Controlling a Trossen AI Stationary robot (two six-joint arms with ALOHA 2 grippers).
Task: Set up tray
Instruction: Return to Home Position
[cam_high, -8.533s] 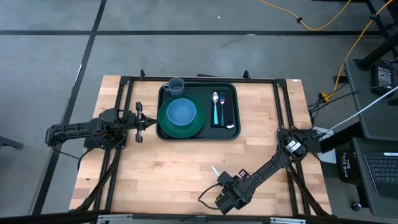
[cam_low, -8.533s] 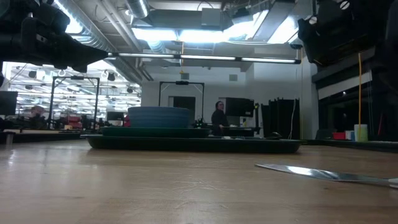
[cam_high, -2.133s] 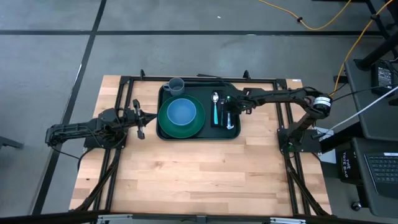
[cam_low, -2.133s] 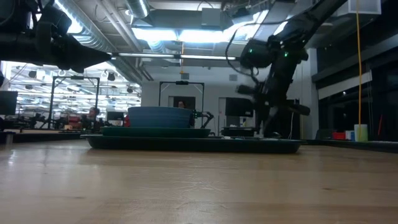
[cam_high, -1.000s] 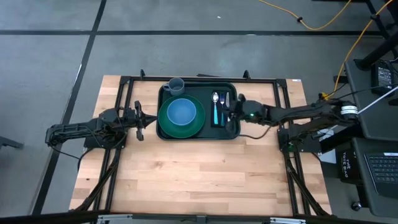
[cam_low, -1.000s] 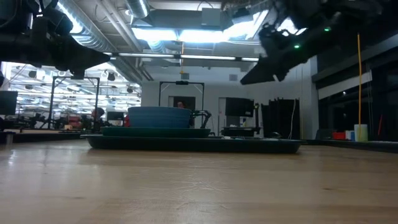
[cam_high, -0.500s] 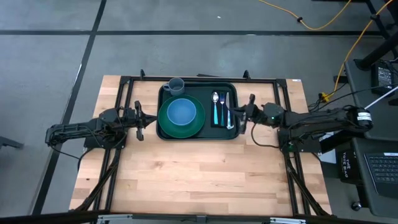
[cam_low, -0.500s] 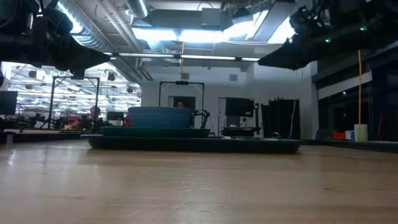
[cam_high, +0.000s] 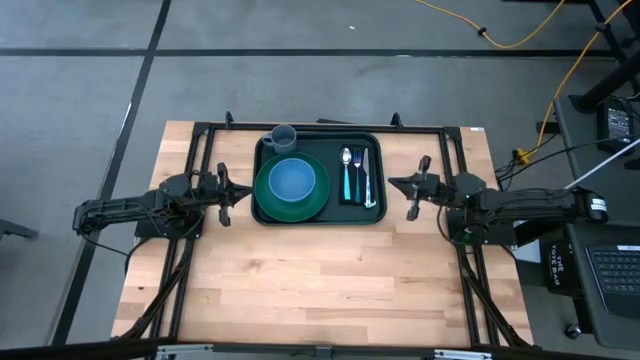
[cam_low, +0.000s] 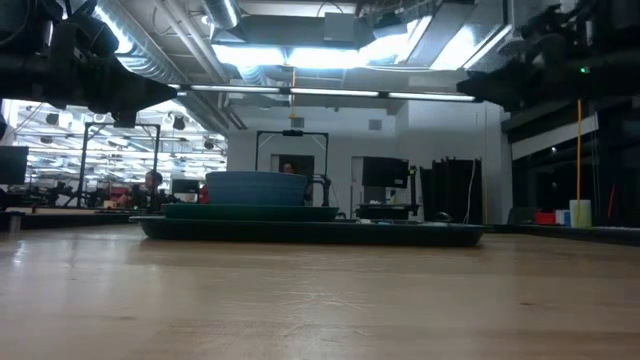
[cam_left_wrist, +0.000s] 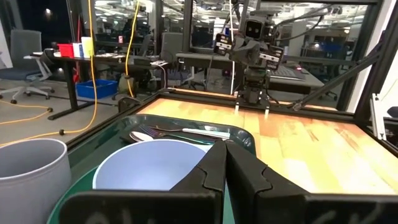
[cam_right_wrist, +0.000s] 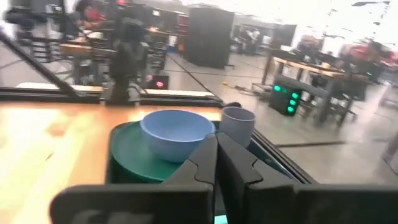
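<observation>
High view: the tray (cam_high: 325, 145) lies flat on the wooden surface (cam_high: 300, 290), its long side along the middle of the far edge, well clear of the near edge. On the tray's left part sits a round green plate (cam_high: 268, 205) with a blue bowl (cam_high: 292, 180) in it, and a grey cup (cam_high: 283, 137) stands in the tray's far-left corner, just beside the plate. A black napkin (cam_high: 353, 201) covers the tray's right part and carries, side by side and lengthwise, a light spoon (cam_high: 346, 158) on its left, a blue fork (cam_high: 357, 176) in its middle and a knife (cam_high: 368, 180) on its right. The left arm (cam_high: 130, 210) reaches in from the surface's left edge and its jaws point at the tray's left rim, near it but apart. The right arm (cam_high: 520, 203) reaches in from the right edge and its jaws point at the tray's right rim, also apart from it. In each wrist view the jaws are pressed fully together, fingertips (cam_left_wrist: 214, 163) touching, and have hold of nothing. In the low view the tray (cam_low: 400, 234) rests level with the bowl rising above it.
</observation>
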